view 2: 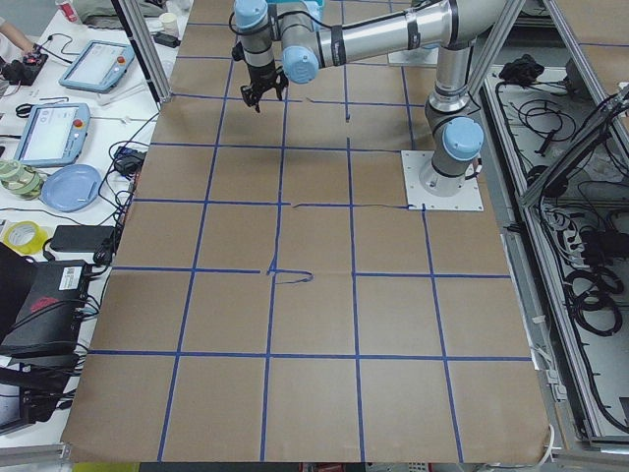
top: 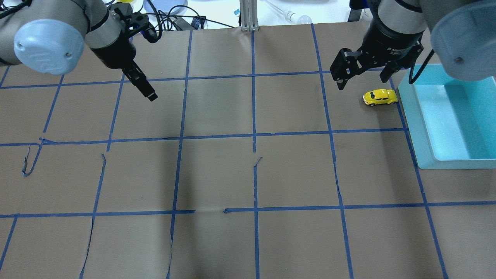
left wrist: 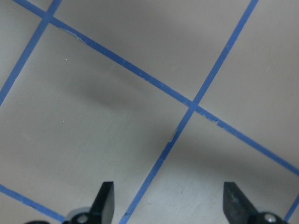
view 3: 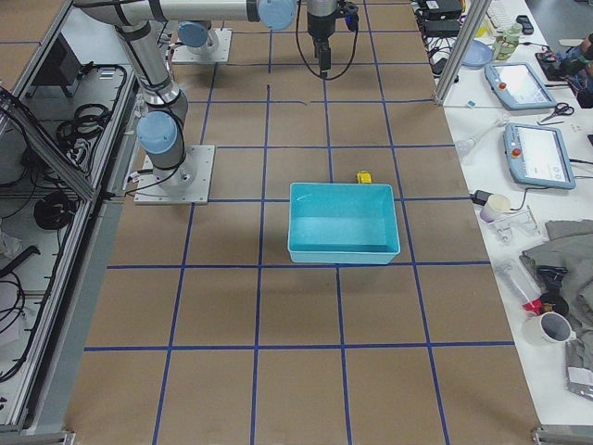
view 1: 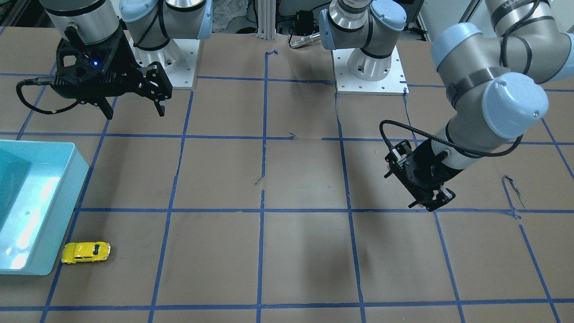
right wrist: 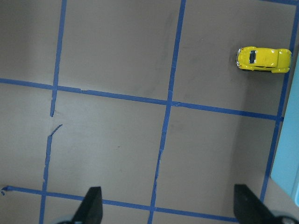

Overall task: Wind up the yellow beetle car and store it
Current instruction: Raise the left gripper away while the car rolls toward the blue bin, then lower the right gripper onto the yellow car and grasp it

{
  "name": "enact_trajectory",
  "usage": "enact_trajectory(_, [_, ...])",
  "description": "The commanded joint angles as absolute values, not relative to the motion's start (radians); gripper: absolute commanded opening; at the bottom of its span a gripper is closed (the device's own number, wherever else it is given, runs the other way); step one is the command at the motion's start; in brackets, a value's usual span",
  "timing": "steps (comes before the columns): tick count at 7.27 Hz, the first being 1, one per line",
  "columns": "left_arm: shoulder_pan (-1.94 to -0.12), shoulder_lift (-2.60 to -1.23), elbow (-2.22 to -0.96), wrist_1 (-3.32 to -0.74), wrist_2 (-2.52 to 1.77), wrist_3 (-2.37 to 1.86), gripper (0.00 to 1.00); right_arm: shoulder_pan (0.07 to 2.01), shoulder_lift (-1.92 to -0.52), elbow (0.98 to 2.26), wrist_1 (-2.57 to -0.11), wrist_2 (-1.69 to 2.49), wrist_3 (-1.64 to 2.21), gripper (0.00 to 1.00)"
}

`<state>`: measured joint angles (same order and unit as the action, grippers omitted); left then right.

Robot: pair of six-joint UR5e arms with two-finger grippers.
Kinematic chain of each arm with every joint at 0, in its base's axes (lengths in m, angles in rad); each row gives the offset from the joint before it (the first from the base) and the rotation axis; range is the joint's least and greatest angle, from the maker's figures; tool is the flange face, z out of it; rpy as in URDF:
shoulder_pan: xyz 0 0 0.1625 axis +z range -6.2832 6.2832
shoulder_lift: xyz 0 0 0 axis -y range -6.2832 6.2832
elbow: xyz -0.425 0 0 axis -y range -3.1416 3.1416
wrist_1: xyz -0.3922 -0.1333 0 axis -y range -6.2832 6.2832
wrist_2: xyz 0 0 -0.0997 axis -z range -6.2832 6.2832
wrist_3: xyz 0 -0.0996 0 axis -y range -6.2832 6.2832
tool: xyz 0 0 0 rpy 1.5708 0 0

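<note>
Far out on the right side of the counter (top: 248, 174), the yellow beetle car (top: 380, 97) stands on its wheels just beside the far left corner of the light-blue bin (top: 412, 124), one end pointing at the bin wall. The right arm (top: 391, 38) hangs above it with its jaws spread wide and holding nothing. In the wrist view the car sits off to one side rather than between them. The left arm (top: 112, 50) hovers well apart over the far left of the counter, its jaws also spread and empty.

Several things could go wrong from here:
- The car is much smaller than the jaws, and its body is glossy and rounded. A pinch that lands off-centre would probably squirt it out sideways.
- It rolls freely, so a brush from one finger on the way down may push it away or into the bin.
- With the bin wall so close, the finger on that side could strike the rim (view 1: 83, 175) before closing.
- Winding most likely means pressing the wheels down and dragging. The raised blue tape (top: 333, 116) and torn paper could snag them.
- If the car is let go once wound, it could shoot off across the counter.

Count: one car, one bin, two arms and two pairs of jaws.
</note>
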<state>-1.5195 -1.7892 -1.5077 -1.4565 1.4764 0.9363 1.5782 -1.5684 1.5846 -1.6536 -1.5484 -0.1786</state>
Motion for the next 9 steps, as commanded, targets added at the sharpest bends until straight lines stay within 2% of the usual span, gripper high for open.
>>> enact_trajectory(1, [-1.612,-1.743,-1.430,-1.554,1.479,0.678,0.87,1.571,-1.510,1.586,-1.771,-1.514,-0.402,1.00])
enact_trajectory(5, [-1.644,-1.658,-1.437,-1.552,1.542,0.111,0.95,1.433,-1.314,1.595,-1.894,-1.514,-1.106,1.00])
enact_trajectory(7, [-1.641,-1.635,-1.445,-1.554,1.571,0.052,1.00,1.393,-1.225,1.591,-1.916,-1.516,-1.375,1.00])
enact_trajectory(9, [-1.641,-1.626,-1.450,-1.554,1.609,-0.033,1.00,1.378,-1.162,1.594,-1.995,-1.528,-1.675,1.00])
